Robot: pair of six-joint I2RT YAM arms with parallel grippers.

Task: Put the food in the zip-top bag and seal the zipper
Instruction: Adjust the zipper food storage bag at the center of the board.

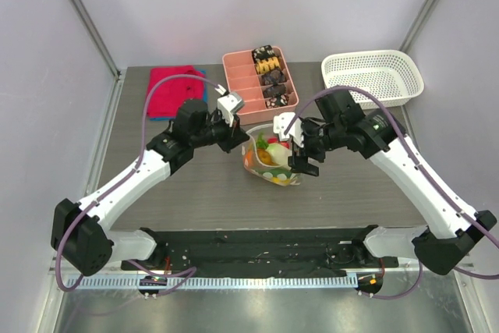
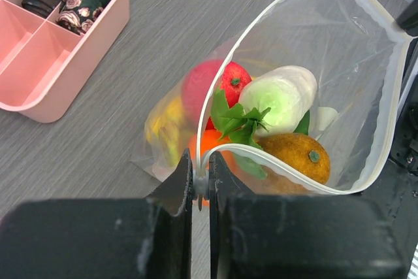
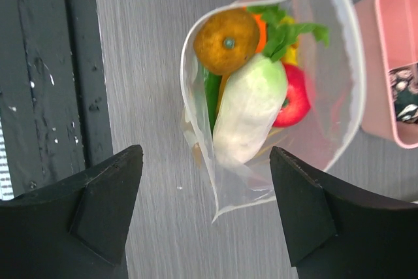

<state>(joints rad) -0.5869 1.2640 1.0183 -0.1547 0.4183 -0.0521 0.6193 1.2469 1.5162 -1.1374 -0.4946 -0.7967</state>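
The clear zip-top bag point(image 1: 270, 158) stands on the table between my two arms with its mouth wide open. Inside lies the food: an orange point(image 2: 297, 155), a red apple point(image 2: 225, 80), a white and green piece point(image 2: 281, 93) and leafy greens. My left gripper point(image 2: 201, 181) is shut on the zipper point(image 2: 296, 174) at one end of the mouth and holds that edge up. My right gripper point(image 3: 206, 161) is open, its fingers point(image 3: 111, 187) on either side of the bag's opposite corner without touching it. From that side the orange point(image 3: 225, 40) and the white piece point(image 3: 251, 112) show through the mouth.
A pink divided tray point(image 1: 238, 76) with rolled-up cloths stands just behind the bag, near my left gripper point(image 1: 236, 136). A white mesh basket point(image 1: 373, 76) is at the back right, a red cloth point(image 1: 175, 90) at the back left. The black base rail point(image 1: 257, 243) runs along the near edge.
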